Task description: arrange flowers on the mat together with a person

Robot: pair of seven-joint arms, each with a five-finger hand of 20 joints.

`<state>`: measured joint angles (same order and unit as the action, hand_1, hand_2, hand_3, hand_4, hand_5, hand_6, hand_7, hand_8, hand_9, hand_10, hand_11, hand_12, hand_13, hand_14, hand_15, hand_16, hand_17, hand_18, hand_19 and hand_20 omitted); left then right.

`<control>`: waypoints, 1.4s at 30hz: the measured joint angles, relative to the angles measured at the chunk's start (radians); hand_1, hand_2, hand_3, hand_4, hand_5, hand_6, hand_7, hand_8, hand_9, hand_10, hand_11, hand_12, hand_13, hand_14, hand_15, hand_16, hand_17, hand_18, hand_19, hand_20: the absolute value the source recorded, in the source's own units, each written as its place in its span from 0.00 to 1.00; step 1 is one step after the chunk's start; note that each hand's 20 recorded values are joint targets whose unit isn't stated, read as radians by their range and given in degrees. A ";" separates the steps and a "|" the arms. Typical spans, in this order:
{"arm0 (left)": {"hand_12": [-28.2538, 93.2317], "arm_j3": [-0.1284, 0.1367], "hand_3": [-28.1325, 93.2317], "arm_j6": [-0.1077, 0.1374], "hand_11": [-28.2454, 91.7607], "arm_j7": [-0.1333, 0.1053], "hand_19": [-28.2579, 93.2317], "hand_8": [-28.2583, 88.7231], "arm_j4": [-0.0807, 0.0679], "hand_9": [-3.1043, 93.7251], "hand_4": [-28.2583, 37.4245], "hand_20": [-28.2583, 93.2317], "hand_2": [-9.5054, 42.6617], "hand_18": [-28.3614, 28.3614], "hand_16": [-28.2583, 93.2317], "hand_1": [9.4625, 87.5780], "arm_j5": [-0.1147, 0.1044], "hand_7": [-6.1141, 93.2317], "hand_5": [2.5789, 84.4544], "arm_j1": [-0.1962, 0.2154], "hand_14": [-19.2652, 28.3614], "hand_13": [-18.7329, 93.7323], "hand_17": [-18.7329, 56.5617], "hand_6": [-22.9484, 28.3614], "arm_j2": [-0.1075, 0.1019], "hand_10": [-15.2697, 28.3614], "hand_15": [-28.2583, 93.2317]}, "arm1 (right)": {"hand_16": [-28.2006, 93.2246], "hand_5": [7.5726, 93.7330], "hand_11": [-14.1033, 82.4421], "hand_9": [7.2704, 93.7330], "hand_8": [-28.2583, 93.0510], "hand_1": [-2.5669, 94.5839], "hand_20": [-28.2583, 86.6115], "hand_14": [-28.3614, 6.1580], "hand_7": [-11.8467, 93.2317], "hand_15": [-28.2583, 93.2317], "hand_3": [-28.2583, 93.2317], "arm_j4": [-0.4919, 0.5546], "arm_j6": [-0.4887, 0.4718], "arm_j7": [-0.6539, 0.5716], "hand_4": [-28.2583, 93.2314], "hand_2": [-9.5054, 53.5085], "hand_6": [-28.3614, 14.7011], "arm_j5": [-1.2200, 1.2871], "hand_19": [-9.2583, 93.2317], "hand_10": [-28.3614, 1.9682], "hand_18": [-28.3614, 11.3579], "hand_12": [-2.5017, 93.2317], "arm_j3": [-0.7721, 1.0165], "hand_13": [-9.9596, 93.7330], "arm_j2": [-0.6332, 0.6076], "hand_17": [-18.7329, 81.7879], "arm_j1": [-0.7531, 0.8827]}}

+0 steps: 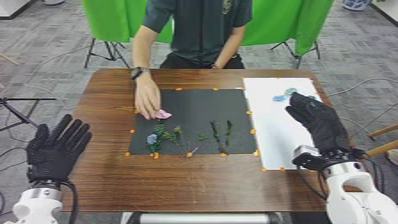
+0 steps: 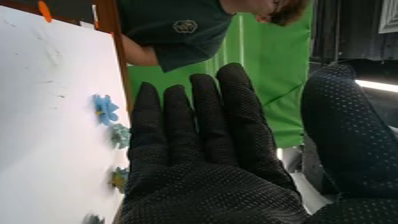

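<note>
In the head view my right hand [image 1: 317,120] is over the white sheet [image 1: 274,120], its fingers straight, close to the blue flowers [image 1: 280,98] near the sheet's far end. My left hand [image 1: 59,150] lies at the table's left side, open. A person's hand [image 1: 147,102] touches a pink flower [image 1: 163,114] on the black mat [image 1: 200,102]. Nearer on the mat are a blue flower [image 1: 152,138] and several green stems [image 1: 215,134]. The right wrist view shows my right hand [image 2: 209,185] open and empty, beside a blue flower [image 2: 106,109] and a pale green flower [image 2: 120,135].
The brown table [image 1: 178,187] runs around the mat and sheet. Small orange markers [image 1: 189,155] line the mat's edges. In the right wrist view a yellow-centred flower [image 2: 118,180] lies near the sheet's edge. A green cloth [image 1: 293,25] hangs behind the table.
</note>
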<state>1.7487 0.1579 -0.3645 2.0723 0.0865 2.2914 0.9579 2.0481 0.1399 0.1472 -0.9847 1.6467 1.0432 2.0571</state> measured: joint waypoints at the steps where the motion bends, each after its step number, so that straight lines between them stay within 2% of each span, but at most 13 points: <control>1: 0.27 0.000 0.81 0.000 0.35 0.000 0.47 0.16 0.000 0.44 0.00 0.29 0.39 0.70 0.17 0.22 0.000 0.14 0.49 0.000 0.69 0.43 0.20 0.59 0.000 0.66 0.43 | 0.21 0.49 0.22 0.39 0.13 0.31 0.39 0.57 0.22 0.32 0.88 0.000 0.001 0.000 0.03 0.23 0.49 -0.006 0.16 0.52 0.54 0.08 0.000 0.39 0.000 0.42 0.000; 5: 0.27 0.000 0.81 -0.001 0.35 -0.001 0.47 0.16 0.000 0.44 0.00 0.29 0.39 0.70 0.17 0.22 -0.003 0.14 0.49 0.000 0.69 0.43 0.20 0.59 0.000 0.67 0.43 | 0.21 0.49 0.22 0.38 0.13 0.31 0.39 0.57 0.23 0.31 0.88 0.000 0.014 -0.004 0.03 0.20 0.51 -0.079 0.18 0.53 0.52 0.08 -0.001 0.35 -0.005 0.39 -0.001; 9: 0.27 -0.001 0.81 -0.001 0.35 -0.003 0.47 0.16 0.000 0.44 0.00 0.29 0.39 0.70 0.17 0.22 -0.006 0.14 0.49 0.000 0.69 0.43 0.20 0.59 0.000 0.66 0.43 | 0.24 0.47 0.21 0.36 0.13 0.32 0.37 0.49 0.24 0.30 0.88 -0.002 0.082 -0.036 0.04 0.16 0.54 -0.321 0.26 0.54 0.42 0.09 -0.008 0.32 -0.027 0.34 -0.004; 12: 0.27 -0.001 0.81 -0.001 0.35 -0.006 0.47 0.16 0.000 0.44 0.00 0.29 0.39 0.70 0.17 0.22 -0.007 0.14 0.49 0.000 0.69 0.43 0.20 0.59 0.000 0.66 0.43 | 0.25 0.46 0.20 0.35 0.12 0.33 0.35 0.52 0.24 0.29 0.88 -0.010 0.098 -0.091 0.04 0.12 0.56 -0.501 0.27 0.55 0.43 0.09 -0.010 0.30 -0.048 0.33 -0.018; 14: 0.27 -0.001 0.81 -0.001 0.35 -0.008 0.47 0.16 0.000 0.44 0.00 0.29 0.39 0.70 0.17 0.22 -0.007 0.14 0.49 0.000 0.69 0.43 0.20 0.59 0.000 0.66 0.43 | 0.25 0.45 0.20 0.33 0.12 0.35 0.35 0.48 0.24 0.28 0.88 -0.021 0.098 -0.133 0.04 0.10 0.57 -0.579 0.27 0.56 0.43 0.09 -0.017 0.29 -0.065 0.32 -0.037; 18: 0.27 -0.001 0.81 -0.001 0.35 -0.009 0.47 0.16 0.000 0.44 0.00 0.29 0.39 0.70 0.17 0.22 -0.008 0.14 0.49 0.000 0.69 0.43 0.20 0.59 0.000 0.66 0.43 | 0.28 0.41 0.19 0.32 0.12 0.42 0.34 0.45 0.27 0.27 0.89 -0.040 0.090 -0.255 0.01 0.01 0.61 -0.728 0.33 0.58 0.39 0.10 -0.037 0.30 -0.106 0.31 -0.084; 23: 0.27 -0.001 0.81 -0.001 0.35 -0.010 0.47 0.16 0.000 0.44 0.00 0.29 0.40 0.70 0.17 0.22 -0.009 0.14 0.49 0.000 0.69 0.43 0.20 0.59 0.000 0.66 0.43 | 0.29 0.40 0.21 0.31 0.11 0.51 0.33 0.44 0.28 0.28 0.86 -0.065 0.032 -0.512 0.00 0.00 0.61 -1.008 0.35 0.60 0.38 0.10 -0.127 0.34 -0.186 0.34 -0.156; 27: 0.27 -0.001 0.81 -0.001 0.35 -0.011 0.47 0.16 0.000 0.44 0.00 0.29 0.40 0.70 0.17 0.22 -0.009 0.14 0.49 0.000 0.69 0.43 0.20 0.59 0.000 0.66 0.43 | 0.28 0.40 0.21 0.31 0.11 0.53 0.33 0.45 0.28 0.28 0.85 -0.119 -0.048 -0.708 0.00 0.00 0.61 -1.195 0.37 0.59 0.39 0.10 -0.236 0.34 -0.231 0.35 -0.244; 29: 0.27 -0.001 0.81 -0.001 0.35 -0.011 0.47 0.16 0.000 0.44 0.00 0.29 0.40 0.70 0.17 0.22 -0.009 0.14 0.49 0.000 0.69 0.43 0.20 0.59 0.001 0.66 0.43 | 0.28 0.40 0.21 0.31 0.11 0.54 0.33 0.46 0.28 0.28 0.86 -0.144 -0.077 -0.761 0.00 0.00 0.61 -1.272 0.37 0.60 0.39 0.10 -0.249 0.34 -0.231 0.35 -0.270; 33: 0.27 -0.003 0.81 -0.001 0.35 -0.012 0.47 0.16 0.000 0.44 0.00 0.29 0.40 0.70 0.17 0.22 -0.009 0.14 0.49 0.000 0.69 0.43 0.20 0.59 0.001 0.66 0.43 | 0.28 0.40 0.22 0.31 0.10 0.53 0.33 0.48 0.28 0.28 0.86 -0.183 -0.067 -0.794 0.00 0.00 0.61 -1.459 0.38 0.61 0.41 0.10 -0.249 0.33 -0.232 0.35 -0.293; 36: 0.27 -0.004 0.81 -0.001 0.35 -0.014 0.47 0.16 0.000 0.44 0.00 0.29 0.40 0.70 0.17 0.22 -0.010 0.14 0.49 0.000 0.70 0.42 0.20 0.59 0.001 0.66 0.44 | 0.28 0.39 0.21 0.31 0.11 0.54 0.34 0.46 0.28 0.29 0.85 -0.200 -0.058 -0.801 0.00 0.00 0.61 -1.547 0.39 0.61 0.37 0.10 -0.249 0.36 -0.234 0.36 -0.306; 38: 0.28 -0.006 0.81 -0.001 0.35 -0.015 0.47 0.16 -0.001 0.44 0.00 0.29 0.40 0.70 0.17 0.22 -0.010 0.14 0.49 0.000 0.70 0.42 0.20 0.59 0.001 0.67 0.44 | 0.29 0.33 0.21 0.30 0.11 0.58 0.34 0.47 0.27 0.31 0.80 -0.211 -0.069 -0.805 0.00 0.00 0.60 -1.538 0.40 0.62 0.29 0.10 -0.250 0.39 -0.234 0.39 -0.323; 42: 0.28 -0.012 0.81 -0.001 0.35 -0.016 0.47 0.16 -0.001 0.44 0.00 0.29 0.40 0.70 0.17 0.22 -0.010 0.14 0.49 -0.002 0.70 0.42 0.20 0.59 0.001 0.66 0.44 | 0.29 0.32 0.19 0.31 0.12 0.70 0.36 0.50 0.25 0.32 0.61 -0.241 -0.139 -0.809 0.00 0.00 0.62 -1.369 0.37 0.64 0.27 0.11 -0.250 0.41 -0.236 0.43 -0.380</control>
<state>1.7372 0.1572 -0.3803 2.0712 0.0761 2.2898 0.9586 1.8075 0.0007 -0.6622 -2.3538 1.3971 0.8073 1.6774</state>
